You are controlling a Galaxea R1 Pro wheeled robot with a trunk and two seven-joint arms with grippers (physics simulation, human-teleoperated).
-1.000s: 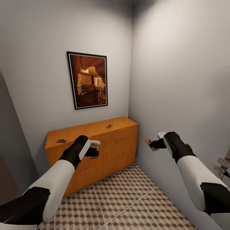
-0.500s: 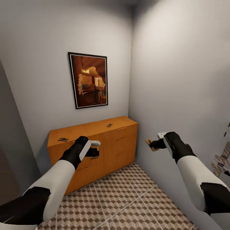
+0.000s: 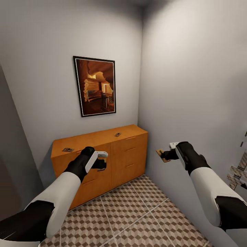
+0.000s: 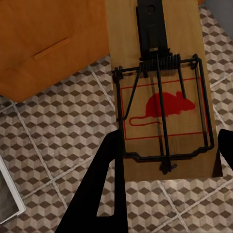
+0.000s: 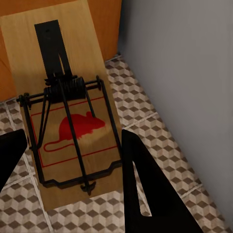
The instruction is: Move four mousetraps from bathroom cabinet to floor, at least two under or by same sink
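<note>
The orange-brown cabinet stands against the back wall in the corner. Two mousetraps lie on its top, one near the left end and one further right. My left gripper hangs in front of the cabinet's drawers, shut on a mousetrap with a red mouse print, over the cube-patterned bathroom floor. My right gripper is held up beside the right wall, shut on another mousetrap, whose board sticks out past the fingers. The bathroom sink is out of view.
A framed picture hangs above the cabinet. The grey right wall runs close beside my right arm. A grey panel borders the left edge. Patterned tiles stretch between me and the cabinet.
The head view shifted slightly between the oldest frame and half a second ago; since then nothing has moved. Both grippers keep their mousetraps.
</note>
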